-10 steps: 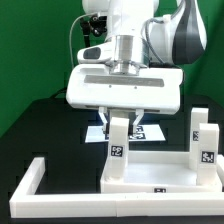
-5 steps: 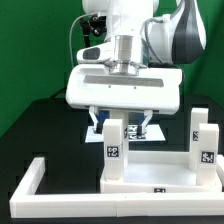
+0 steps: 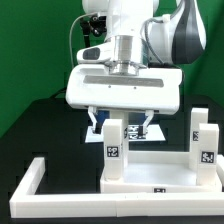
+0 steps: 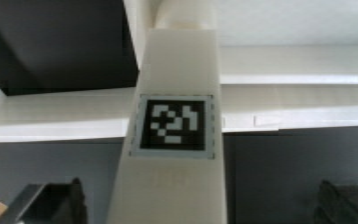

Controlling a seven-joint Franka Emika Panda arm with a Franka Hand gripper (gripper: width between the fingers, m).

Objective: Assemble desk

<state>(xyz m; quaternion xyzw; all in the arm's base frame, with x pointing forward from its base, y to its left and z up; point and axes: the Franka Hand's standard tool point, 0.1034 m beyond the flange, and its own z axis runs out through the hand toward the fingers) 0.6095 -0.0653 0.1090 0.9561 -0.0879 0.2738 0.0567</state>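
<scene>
With the jaws spread wide around the upright white blocky plastic leg [image 3: 117, 148] on the white rimmed tabletop panel [image 3: 160, 172], a careless retreat could topple it.

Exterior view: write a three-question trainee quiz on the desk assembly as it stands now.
1. True or false: the gripper is shut on the leg below it.
2. How many legs stand upright on the tabletop panel?
3. Which leg is nearer the exterior view's right edge: A, the one under the gripper, or B, either other leg?

Key
1. False: the fingers stand apart on either side of the leg.
2. Three show.
3. B.
</scene>
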